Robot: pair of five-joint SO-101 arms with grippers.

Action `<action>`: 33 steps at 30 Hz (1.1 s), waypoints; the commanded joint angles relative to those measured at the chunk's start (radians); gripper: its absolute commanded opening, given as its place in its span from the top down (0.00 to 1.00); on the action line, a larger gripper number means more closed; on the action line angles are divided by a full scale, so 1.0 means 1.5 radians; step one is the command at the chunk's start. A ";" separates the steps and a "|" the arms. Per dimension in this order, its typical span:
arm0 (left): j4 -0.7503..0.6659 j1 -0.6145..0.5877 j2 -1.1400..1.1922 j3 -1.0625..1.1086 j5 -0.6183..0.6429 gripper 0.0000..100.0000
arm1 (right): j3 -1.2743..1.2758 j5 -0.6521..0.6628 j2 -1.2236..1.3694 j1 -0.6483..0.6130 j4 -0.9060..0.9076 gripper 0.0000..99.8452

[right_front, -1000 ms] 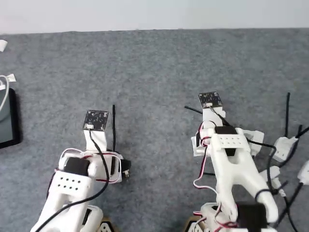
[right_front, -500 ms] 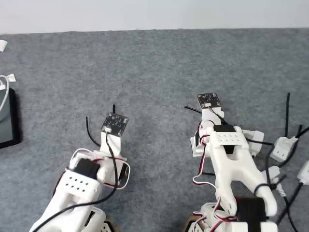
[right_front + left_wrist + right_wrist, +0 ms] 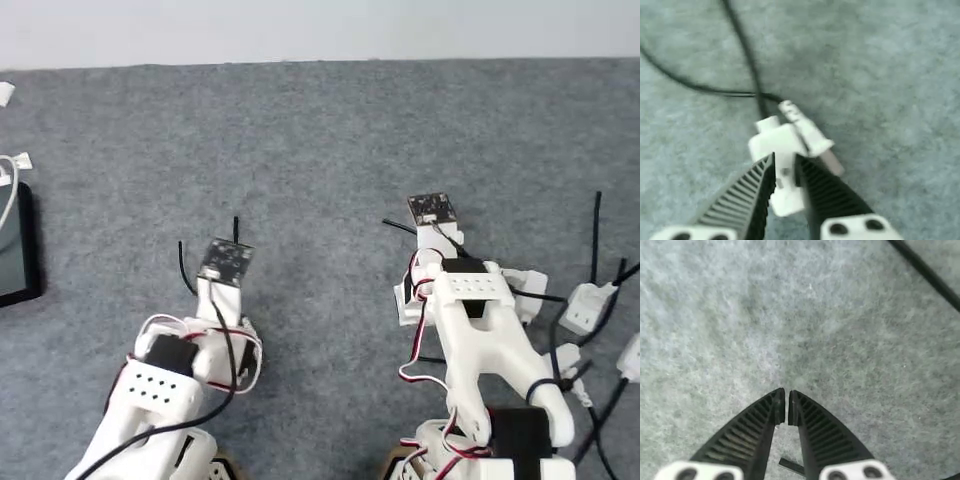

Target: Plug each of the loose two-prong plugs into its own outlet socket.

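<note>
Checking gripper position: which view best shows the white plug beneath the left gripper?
Left wrist view: the white plug sits on the mat beneath the left gripper. In the high view the arm covers it; the right wrist view faces carpet.

Surface: a grey felt-like mat [image 3: 320, 130] covers the table from edge to edge, with a short, pale-speckled nap.
Far edge: a plain white band [image 3: 320, 30] meets the mat in a straight line; whether it is a wall or a board cannot be told.
Left edge: a dark flat slab with a glossy face [image 3: 18, 250] lies on the mat, cut off by the frame, and a thin white cable [image 3: 10, 205] curves over it.
Scraps: a small white bit [image 3: 5, 94] lies near the far edge, and a second white bit [image 3: 22, 160] lies just beyond the slab.
Light: soft and even, with faint shadows.
</note>
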 commanded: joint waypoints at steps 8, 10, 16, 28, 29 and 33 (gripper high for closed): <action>-0.018 0.011 -0.009 0.005 -0.003 0.86 | -0.039 -0.003 -0.001 -0.007 -0.014 0.99; -0.019 0.020 -0.008 0.006 0.006 0.87 | -0.039 -0.004 -0.001 -0.005 -0.014 0.99; -0.055 0.006 0.132 -0.028 0.026 0.87 | -0.039 -0.005 -0.001 -0.005 -0.014 0.99; -0.041 0.006 0.439 -0.173 0.024 0.90 | -0.039 -0.002 -0.001 -0.006 -0.014 0.99; -0.039 0.006 0.439 -0.172 0.021 0.91 | -0.039 -0.002 -0.001 -0.006 -0.014 0.99; -0.024 -0.021 0.439 -0.173 -0.033 0.92 | -0.039 -0.002 -0.001 -0.007 -0.014 0.99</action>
